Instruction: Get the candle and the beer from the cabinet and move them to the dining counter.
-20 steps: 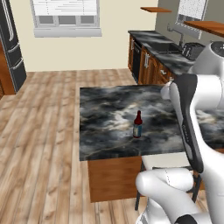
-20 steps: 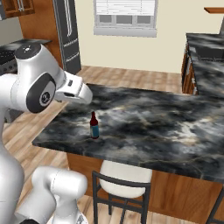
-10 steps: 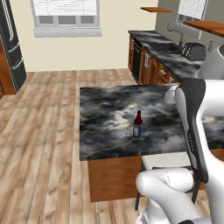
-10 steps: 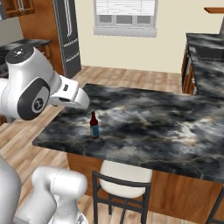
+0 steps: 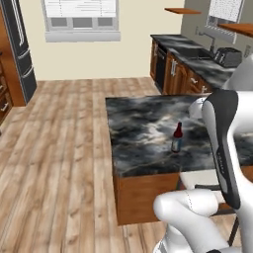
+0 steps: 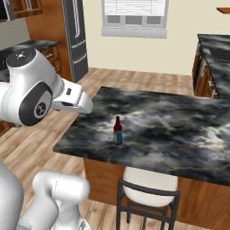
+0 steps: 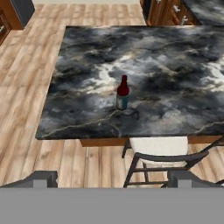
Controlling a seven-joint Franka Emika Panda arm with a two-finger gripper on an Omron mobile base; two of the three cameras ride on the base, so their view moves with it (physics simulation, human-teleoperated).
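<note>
The beer (image 7: 122,92), a small dark bottle with a blue label, stands upright on the black-and-grey marbled dining counter (image 7: 170,61), near its front edge. The bottle also appears in the left base view (image 5: 177,138) and the right base view (image 6: 117,130). My gripper (image 7: 114,179) hangs open above and in front of the counter's edge, well back from the bottle, with nothing between its fingers. The white arm (image 6: 67,96) reaches toward the counter's left corner. The candle is out of view. A corner of a reddish-brown wall cabinet (image 6: 20,8) sits at the top left.
A white-seated stool (image 7: 159,155) is tucked under the counter's front edge below the bottle. A dark fridge (image 6: 75,36) stands at the back left. A second marbled counter with a sink and toaster (image 5: 225,57) runs along the right wall. Wooden floor lies to the left.
The whole picture has shifted right in both base views, so the base has moved. The arm's elbow has dropped a little. The beer stands unmoved on the counter.
</note>
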